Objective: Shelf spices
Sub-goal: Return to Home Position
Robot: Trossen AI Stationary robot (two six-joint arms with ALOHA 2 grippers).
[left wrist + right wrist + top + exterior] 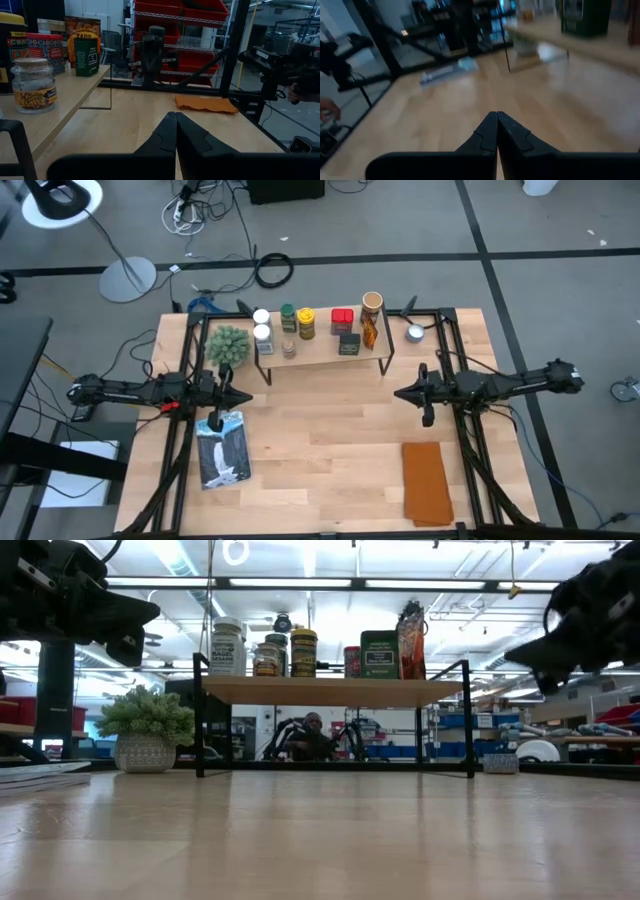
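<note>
With spices [306, 323] on the shelf [320, 346], I judged homing in hand: left gripper [245, 397] and right gripper [400, 393], pinched empty before it, needed retracting.

Nine spices [306, 323], one shelf [320, 352], one plant [228, 345], one silver cup [415, 333], one orange cloth [427, 482], one pamphlet [222, 450], two arms [130, 391] [510, 383]

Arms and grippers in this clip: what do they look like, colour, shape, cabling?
Both the left arm and right arm are slim, black, jointed tubes. The left gripper and right gripper are matte black, their jaws flat, angular wedges tapering to a point. Whether they carry any lettering can't be made out; black cabling runs along the arms.
</note>
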